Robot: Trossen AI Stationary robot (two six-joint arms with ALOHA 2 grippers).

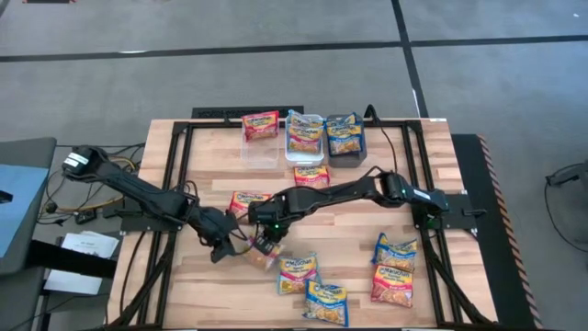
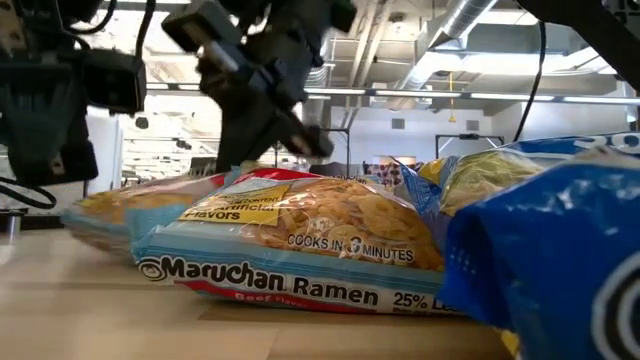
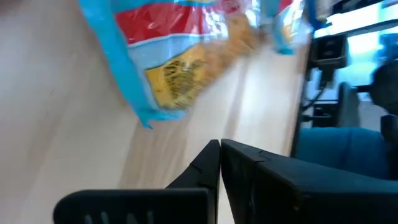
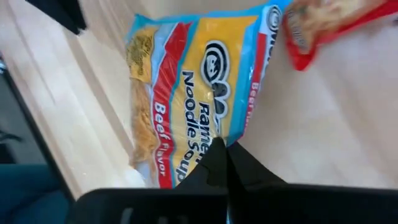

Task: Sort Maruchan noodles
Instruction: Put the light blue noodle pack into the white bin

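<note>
Small Maruchan noodle packets lie across the wooden table. My right gripper (image 1: 266, 232) (image 4: 221, 146) reaches in from the right and is shut on a blue-edged beef packet (image 1: 264, 253) (image 4: 186, 93) near the table's middle. My left gripper (image 1: 220, 246) (image 3: 220, 146) is shut just left of that packet (image 3: 180, 68), apart from it. A red packet (image 1: 246, 202) lies flat just beyond. Three more packets sit in the clear bin (image 1: 260, 138), white bin (image 1: 305, 133) and dark-grey bin (image 1: 344, 138) at the far edge. My right gripper pinches the beef packet by its light-blue sealed edge (image 4: 231, 134) between the two fingertips, coming from above at a slant. The packet stretches away beyond the fingers. I cannot tell whether it is clear of the table.
Loose packets lie near the front: a beef one (image 1: 299, 273) (image 2: 300, 240), a blue one (image 1: 326, 302) (image 2: 560, 250), and two at the right (image 1: 395, 250) (image 1: 390, 283). Another lies below the bins (image 1: 311, 176). Black frame rails (image 1: 175, 184) run along the table's sides.
</note>
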